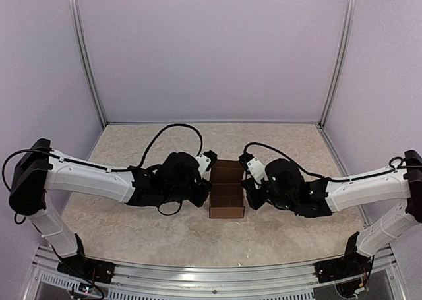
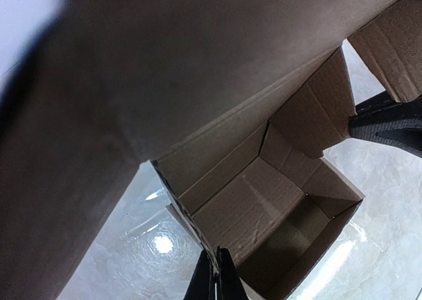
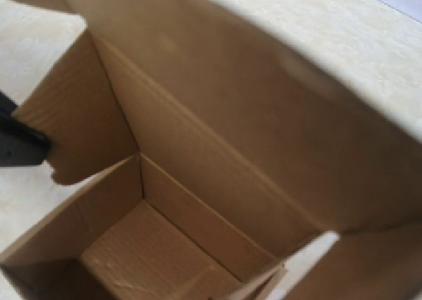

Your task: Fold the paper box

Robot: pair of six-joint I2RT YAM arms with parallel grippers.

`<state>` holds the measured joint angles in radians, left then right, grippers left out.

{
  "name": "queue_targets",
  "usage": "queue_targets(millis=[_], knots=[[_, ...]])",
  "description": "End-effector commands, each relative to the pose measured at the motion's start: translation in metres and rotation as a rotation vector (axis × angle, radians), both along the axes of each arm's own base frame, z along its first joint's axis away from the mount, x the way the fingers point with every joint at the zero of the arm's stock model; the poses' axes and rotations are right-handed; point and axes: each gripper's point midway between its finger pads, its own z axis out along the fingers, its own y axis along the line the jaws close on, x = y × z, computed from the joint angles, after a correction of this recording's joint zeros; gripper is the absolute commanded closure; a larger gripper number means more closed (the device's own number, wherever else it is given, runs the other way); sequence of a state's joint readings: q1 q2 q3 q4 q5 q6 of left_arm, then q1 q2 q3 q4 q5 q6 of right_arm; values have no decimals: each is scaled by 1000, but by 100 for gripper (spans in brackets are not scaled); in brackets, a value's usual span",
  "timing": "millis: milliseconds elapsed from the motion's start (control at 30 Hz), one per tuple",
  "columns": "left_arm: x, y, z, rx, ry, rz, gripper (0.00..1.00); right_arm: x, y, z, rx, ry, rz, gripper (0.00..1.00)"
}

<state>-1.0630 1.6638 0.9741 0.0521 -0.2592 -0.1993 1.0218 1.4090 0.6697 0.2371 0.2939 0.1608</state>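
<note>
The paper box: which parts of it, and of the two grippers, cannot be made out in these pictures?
- Top view: the fingertips of the left gripper and the right gripper are hidden by their black wrists and the paper box; open or shut is unclear.
- Left wrist view: a blurred flap close to the lens covers the upper left.
- Right wrist view: its own fingers do not show; the picture is blurred.
</note>
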Motion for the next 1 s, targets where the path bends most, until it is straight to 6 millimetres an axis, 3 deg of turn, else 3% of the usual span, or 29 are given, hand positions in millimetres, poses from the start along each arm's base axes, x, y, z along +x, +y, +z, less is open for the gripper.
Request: queue_targets(millis=[0, 267, 500, 967], knots=[[-14, -22, 2, -38, 33, -52, 100, -18, -1, -20, -38, 51, 41, 100], [-18, -28, -4, -29, 41, -40, 100, -25, 2, -25, -46, 52, 47, 100], [-20, -21, -14, 42, 15, -12, 100, -29, -2, -28, -71, 44, 33, 100], [-44, -19, -42, 73, 52, -6, 100, -39, -17, -37, -74, 57, -21, 100]])
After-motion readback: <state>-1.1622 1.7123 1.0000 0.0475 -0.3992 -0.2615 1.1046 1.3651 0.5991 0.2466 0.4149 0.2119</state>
